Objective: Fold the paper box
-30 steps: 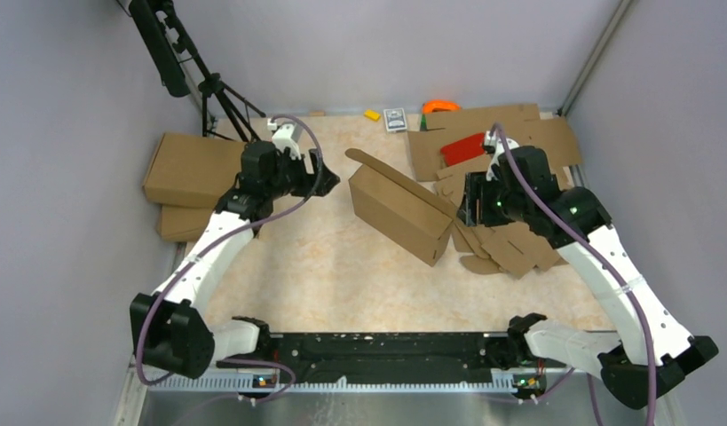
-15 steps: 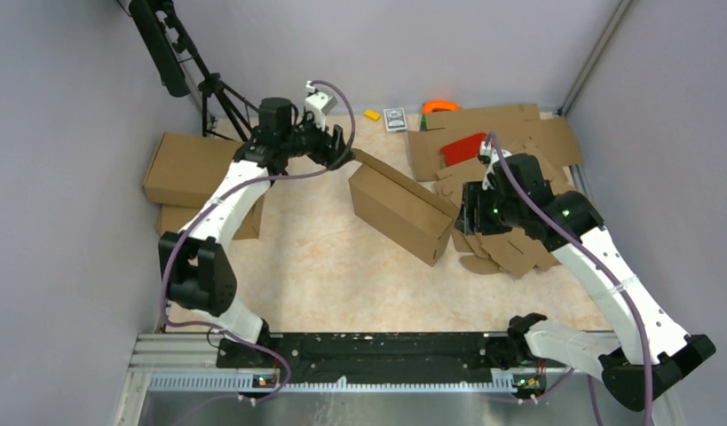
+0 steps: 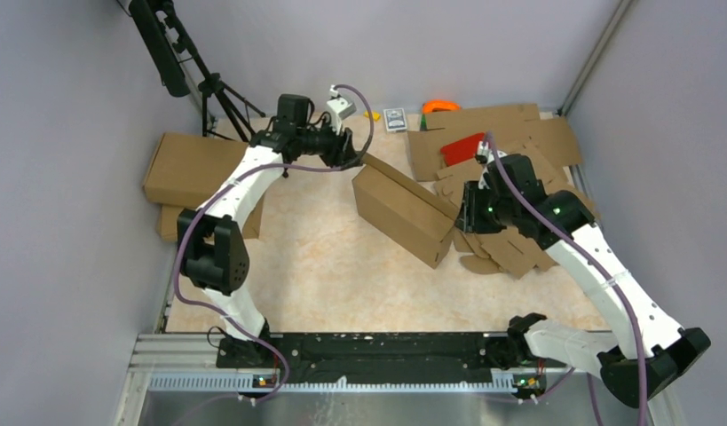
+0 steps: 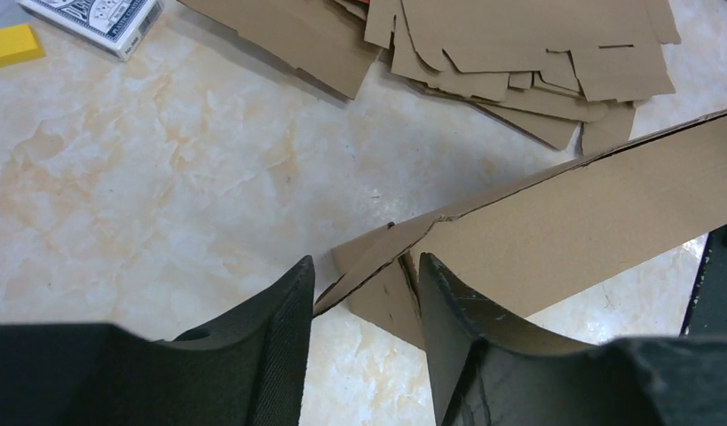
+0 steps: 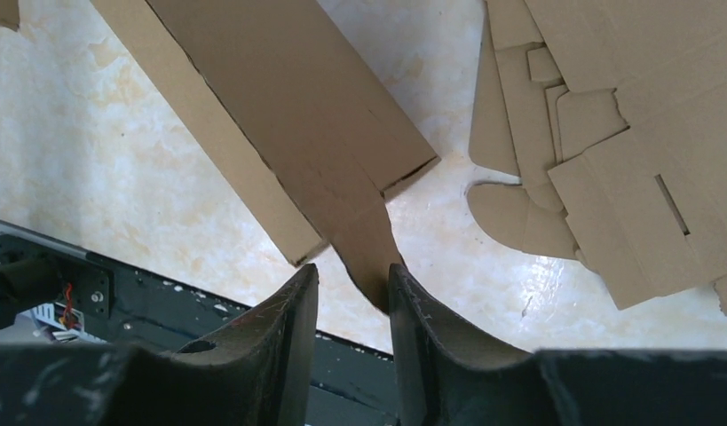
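Grey walls close in a marbled beige bench, and the plain brown corrugated paper box sits near its middle, half formed, lying slantwise between your two arms. You look to be on the end flaps. The left gripper straddles a loose flap at the far left corner of the box, its jaws standing apart with bench showing between them, so nothing is pinched there yet. The right gripper has its jaws narrow around the rounded tab at the box's near right end, but whether they bite on it you cannot tell from these views. The next move probably calls for a firm hold on each flap, then turning them inward toward their slots while the box walls stay upright — thin card will likely buckle if you pull instead of fold. Watch your edges: the heap of flat cut brown cardboard sheets lies just beside the right gripper, almost under the tab. Two closed brown cardboard boxes are stacked well apart on the left. Open bench lies toward you, in front of the box — your best room for swinging it.
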`<move>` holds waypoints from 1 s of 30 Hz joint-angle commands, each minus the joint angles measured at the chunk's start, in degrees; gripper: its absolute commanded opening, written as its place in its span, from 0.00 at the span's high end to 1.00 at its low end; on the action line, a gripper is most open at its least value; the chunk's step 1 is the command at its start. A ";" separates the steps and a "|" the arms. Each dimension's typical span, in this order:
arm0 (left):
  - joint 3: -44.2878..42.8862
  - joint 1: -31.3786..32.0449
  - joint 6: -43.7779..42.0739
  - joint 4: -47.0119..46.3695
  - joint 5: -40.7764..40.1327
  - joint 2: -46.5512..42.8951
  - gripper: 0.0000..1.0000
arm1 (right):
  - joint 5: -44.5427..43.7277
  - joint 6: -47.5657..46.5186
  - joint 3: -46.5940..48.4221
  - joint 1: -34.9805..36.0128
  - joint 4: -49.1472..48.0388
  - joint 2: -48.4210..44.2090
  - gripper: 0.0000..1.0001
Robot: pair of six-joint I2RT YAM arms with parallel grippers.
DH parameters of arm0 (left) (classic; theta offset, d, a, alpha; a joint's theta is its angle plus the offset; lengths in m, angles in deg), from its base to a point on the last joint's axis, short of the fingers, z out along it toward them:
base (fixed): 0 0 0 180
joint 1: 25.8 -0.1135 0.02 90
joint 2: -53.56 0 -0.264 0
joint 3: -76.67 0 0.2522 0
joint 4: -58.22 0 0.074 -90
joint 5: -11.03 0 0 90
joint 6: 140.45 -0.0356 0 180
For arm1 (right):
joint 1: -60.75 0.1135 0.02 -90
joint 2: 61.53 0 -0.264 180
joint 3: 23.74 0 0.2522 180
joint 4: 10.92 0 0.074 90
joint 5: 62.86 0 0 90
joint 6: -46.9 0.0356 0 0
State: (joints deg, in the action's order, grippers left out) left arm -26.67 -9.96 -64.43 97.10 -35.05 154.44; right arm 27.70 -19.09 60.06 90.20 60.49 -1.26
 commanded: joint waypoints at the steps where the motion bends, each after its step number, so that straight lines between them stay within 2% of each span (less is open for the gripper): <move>1: -0.88 1.54 -1.00 1.47 -1.59 -1.80 0.55 | 0.11 1.55 -0.06 -0.29 -3.90 1.21 0.68; 8: 1.09 3.96 2.58 2.21 -7.06 -5.46 0.66 | -0.03 2.97 0.04 -0.36 -5.30 2.11 0.76; 11: 1.21 5.12 5.30 3.34 -9.88 -6.48 0.74 | -0.06 3.89 0.40 -0.32 -4.99 2.49 0.79; 16: 2.13 5.46 10.41 3.55 -11.12 -7.74 0.84 | 0.07 3.77 -0.05 -0.34 -4.14 2.28 0.70; 21: 3.58 5.68 12.40 3.09 -11.88 -8.48 0.91 | 0.22 3.78 -1.59 -0.35 -3.81 1.04 0.68; 26: 4.13 6.02 13.74 3.79 -13.13 -9.11 0.95 | 0.55 3.19 -2.14 -0.34 -2.69 0.51 0.61; 30: 4.53 6.35 17.60 4.19 -14.30 -10.24 0.97 | 0.16 2.48 -2.47 -0.34 -1.28 -0.24 0.60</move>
State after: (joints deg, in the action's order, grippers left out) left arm -23.15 -4.08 -51.21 100.66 -47.66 147.62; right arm 27.92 -16.01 57.89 90.20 58.54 0.51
